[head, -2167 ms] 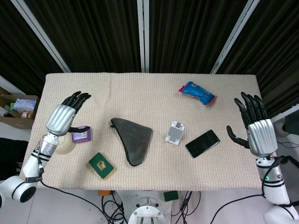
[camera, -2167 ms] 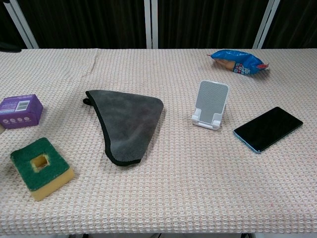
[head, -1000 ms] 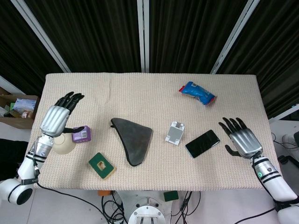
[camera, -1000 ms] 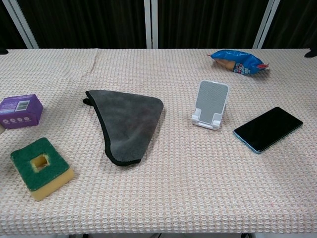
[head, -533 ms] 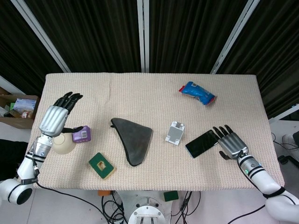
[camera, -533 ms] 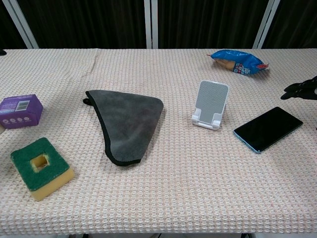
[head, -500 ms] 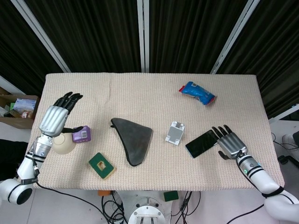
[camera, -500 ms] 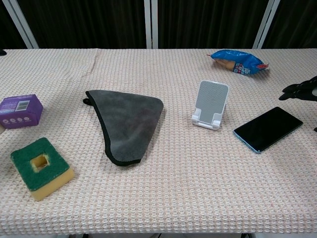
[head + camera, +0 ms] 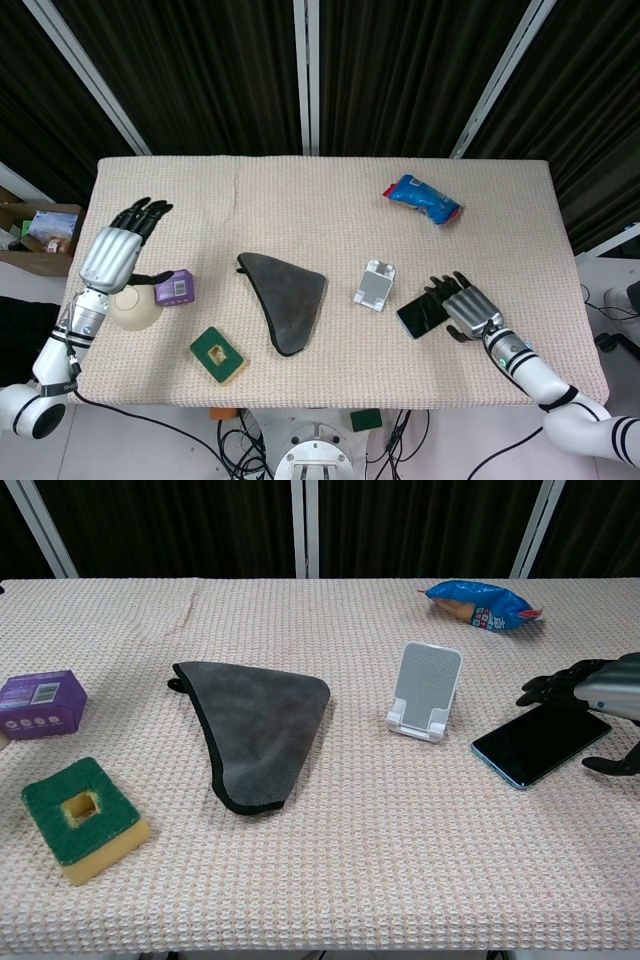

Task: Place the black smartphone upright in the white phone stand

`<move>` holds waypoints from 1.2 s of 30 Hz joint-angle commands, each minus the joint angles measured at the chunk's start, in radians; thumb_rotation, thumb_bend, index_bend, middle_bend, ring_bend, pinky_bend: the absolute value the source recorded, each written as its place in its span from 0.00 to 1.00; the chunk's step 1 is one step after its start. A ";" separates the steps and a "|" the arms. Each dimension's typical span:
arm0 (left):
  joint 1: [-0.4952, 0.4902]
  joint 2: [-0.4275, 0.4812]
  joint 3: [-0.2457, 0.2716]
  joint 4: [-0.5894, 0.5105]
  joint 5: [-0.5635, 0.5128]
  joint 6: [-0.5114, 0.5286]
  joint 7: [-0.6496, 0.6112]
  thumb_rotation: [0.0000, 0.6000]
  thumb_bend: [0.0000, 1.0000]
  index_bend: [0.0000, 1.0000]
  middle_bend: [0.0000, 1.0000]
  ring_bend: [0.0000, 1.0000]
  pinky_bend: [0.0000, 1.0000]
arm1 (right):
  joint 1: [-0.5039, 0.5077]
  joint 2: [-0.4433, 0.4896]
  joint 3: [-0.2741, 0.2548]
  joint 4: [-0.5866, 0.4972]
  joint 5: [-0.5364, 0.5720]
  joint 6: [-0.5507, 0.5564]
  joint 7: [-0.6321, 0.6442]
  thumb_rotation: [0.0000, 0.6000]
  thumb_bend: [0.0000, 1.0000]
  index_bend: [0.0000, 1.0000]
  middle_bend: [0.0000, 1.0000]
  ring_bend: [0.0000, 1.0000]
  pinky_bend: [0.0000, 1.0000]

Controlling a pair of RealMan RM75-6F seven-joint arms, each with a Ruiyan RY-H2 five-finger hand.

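Note:
The black smartphone [image 9: 417, 314] [image 9: 535, 742] lies flat on the woven tablecloth, just right of the white phone stand [image 9: 375, 285] [image 9: 428, 691], which stands empty. My right hand [image 9: 462, 307] [image 9: 603, 694] is low over the phone's right end with its fingers spread. The fingers reach along the far edge and the thumb hangs at the near side. It holds nothing, and I cannot tell whether it touches the phone. At the table's left end my left hand [image 9: 112, 250] is raised with fingers apart and empty; the chest view does not show it.
A grey cloth [image 9: 285, 295] [image 9: 255, 720] lies left of the stand. A green and yellow sponge [image 9: 218, 354] [image 9: 82, 818], a purple box [image 9: 174, 287] [image 9: 38, 702] and a cream bowl [image 9: 132, 310] sit at the left. A blue packet [image 9: 423, 199] [image 9: 480, 603] lies at the back right.
My right hand has come down and moved left from the table's right edge until it covers the phone's right end. The left hand has barely shifted; the phone has not moved.

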 commanded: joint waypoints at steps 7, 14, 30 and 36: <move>-0.006 -0.006 -0.001 0.006 -0.007 -0.008 -0.001 0.94 0.07 0.10 0.09 0.06 0.18 | 0.035 0.018 0.000 0.018 0.035 -0.030 -0.042 0.86 0.29 0.00 0.00 0.00 0.00; -0.013 -0.009 -0.004 0.011 -0.012 -0.016 0.000 0.95 0.07 0.10 0.09 0.06 0.18 | 0.061 -0.011 0.000 0.067 0.013 -0.038 -0.017 0.86 0.29 0.00 0.00 0.00 0.00; -0.022 -0.018 -0.008 0.029 -0.030 -0.030 0.000 0.95 0.07 0.10 0.09 0.06 0.18 | 0.080 -0.051 -0.018 0.130 -0.013 -0.037 0.026 1.00 0.29 0.27 0.00 0.00 0.00; -0.022 -0.017 -0.009 0.032 -0.033 -0.029 -0.003 0.96 0.07 0.10 0.09 0.06 0.18 | 0.071 -0.057 -0.023 0.150 -0.044 -0.001 0.063 1.00 0.30 0.41 0.00 0.00 0.00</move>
